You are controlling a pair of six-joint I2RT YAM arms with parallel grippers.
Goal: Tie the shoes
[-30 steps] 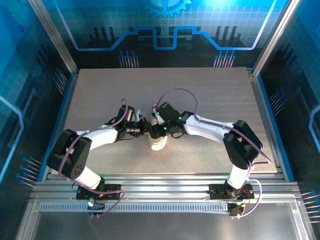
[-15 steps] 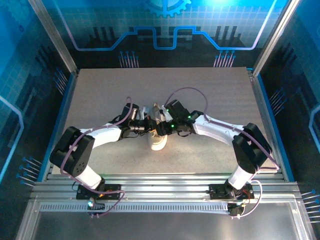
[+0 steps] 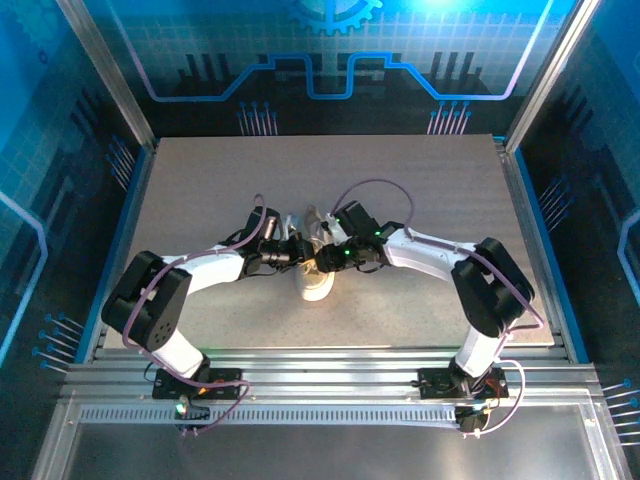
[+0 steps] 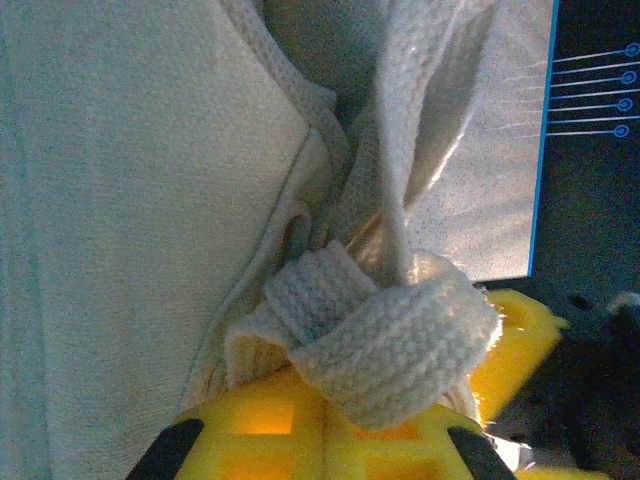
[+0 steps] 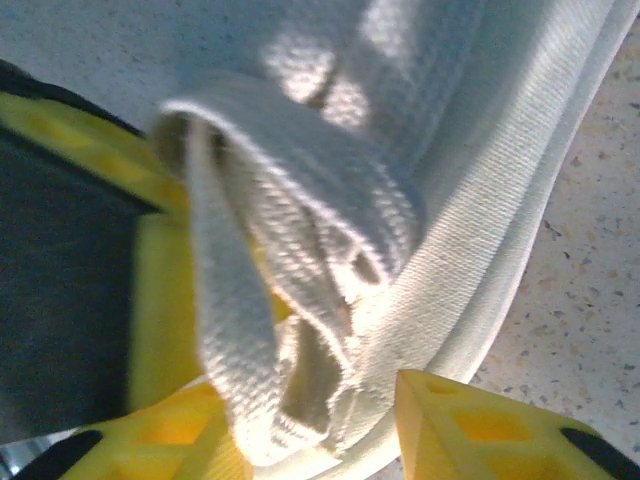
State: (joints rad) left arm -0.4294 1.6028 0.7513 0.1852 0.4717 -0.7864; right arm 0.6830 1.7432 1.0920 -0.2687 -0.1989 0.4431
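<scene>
Canvas, white and coarse-woven, takes up most of both wrist views. From above, the shoe (image 3: 316,285) sits in the middle of the grey speckled table (image 3: 200,180), a little nearer the arms' side. Only its pale toe end pokes out below the two wrists that meet over it. Those wrists, the right one with small green lights (image 3: 345,254), hide the rest of the upper. A purple cable (image 3: 372,186) arches over the right arm.

The left gripper (image 3: 300,252) comes in from the left. In its own camera, its yellow fingers (image 4: 290,435) sit close together at the bottom edge, pinching the lace (image 4: 390,340), which bunches into a thick fold on top of them. Two flat strands run up from that fold beside the shoe's side wall. Past them is a strip of table, a blue edge line and a dark panel.

The right gripper (image 3: 322,258) comes in from the other side. In its camera, the jaws stand apart, with a hanging loop of lace and the shoe's rim between them (image 5: 300,400). I can't tell whether they clamp anything. The dark body to the left there blocks the view beyond.

Blue-lit wall panels (image 3: 60,120) with circuit lines enclose the table, with a gear graphic (image 3: 335,12) at the back. Aluminium rails (image 3: 330,385) run along the near edge.
</scene>
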